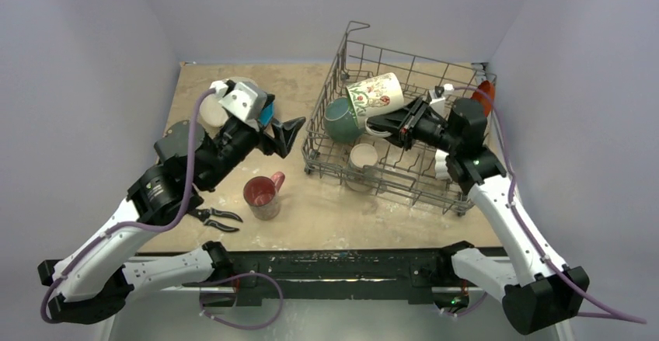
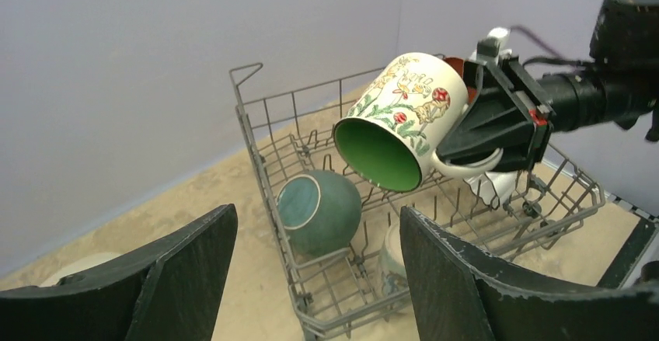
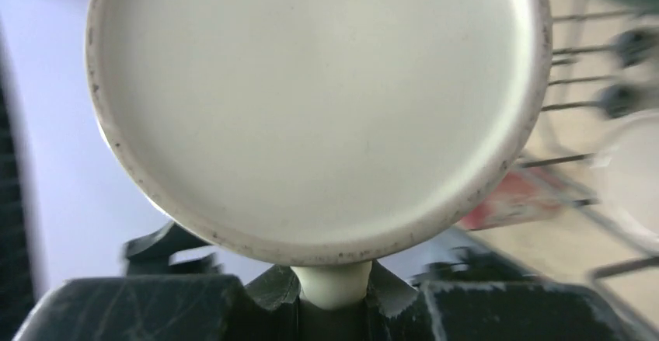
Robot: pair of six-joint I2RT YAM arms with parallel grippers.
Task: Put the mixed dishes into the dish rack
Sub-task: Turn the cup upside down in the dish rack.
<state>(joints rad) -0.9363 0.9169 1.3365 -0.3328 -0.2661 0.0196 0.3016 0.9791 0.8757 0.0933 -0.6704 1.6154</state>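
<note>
Loading partly done: a red mug [image 1: 263,196] stands unloaded on the table [image 1: 334,209], the left gripper [image 1: 284,135] hangs with jaws apart, and the right gripper [image 1: 400,123], clamped on the handle of a floral mug [image 1: 375,95], holds it over the dish rack [image 1: 404,179] containing a teal bowl [image 1: 340,120] and a small mug [image 1: 363,157].

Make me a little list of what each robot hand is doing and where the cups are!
Right gripper: shut on the handle of the flowery mug, above the dish rack
Left gripper: open, empty
Teal bowl: in the rack, on its side
Small pale cup: in the rack
Red mug: upright on the table
Pliers: on the table
</note>
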